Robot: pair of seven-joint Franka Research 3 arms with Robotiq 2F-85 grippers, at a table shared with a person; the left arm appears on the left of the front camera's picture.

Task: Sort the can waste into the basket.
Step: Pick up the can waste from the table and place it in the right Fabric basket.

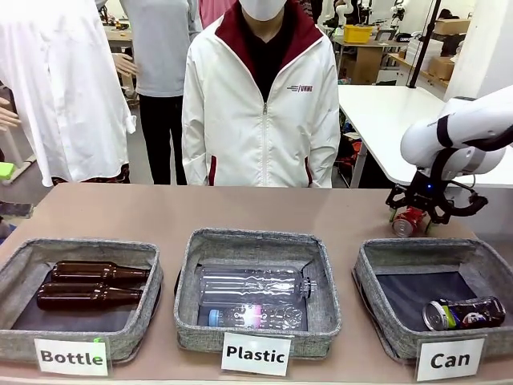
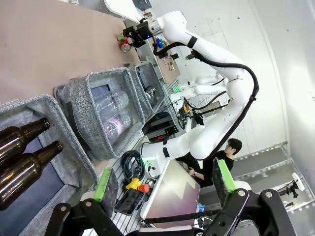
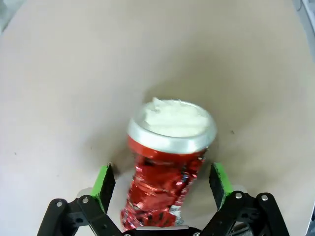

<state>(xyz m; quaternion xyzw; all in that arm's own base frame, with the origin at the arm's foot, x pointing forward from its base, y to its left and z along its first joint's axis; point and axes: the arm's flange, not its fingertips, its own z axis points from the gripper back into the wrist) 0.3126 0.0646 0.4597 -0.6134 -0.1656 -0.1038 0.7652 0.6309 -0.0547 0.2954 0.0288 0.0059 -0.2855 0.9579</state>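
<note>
The crushed red can (image 1: 406, 223) lies on the brown table just behind the "Can" basket (image 1: 417, 250). My right gripper (image 1: 413, 218) hangs over it, open. In the right wrist view the red can (image 3: 166, 164), silver end up, sits between the green pads (image 3: 105, 179) with a gap on each side. The black can with green-yellow marks (image 1: 463, 313) lies on its side in the "Can" basket. My left gripper (image 2: 162, 184) stands open with nothing in it, off the table's left end; from there the red can (image 2: 125, 45) and right gripper (image 2: 130, 37) appear far off.
The "Plastic" basket (image 1: 258, 241) in the middle holds clear bottles. The "Bottle" basket (image 1: 84, 247) at the left holds two brown glass bottles. A person in a white jacket (image 1: 260, 112) stands at the far edge, hands out of view.
</note>
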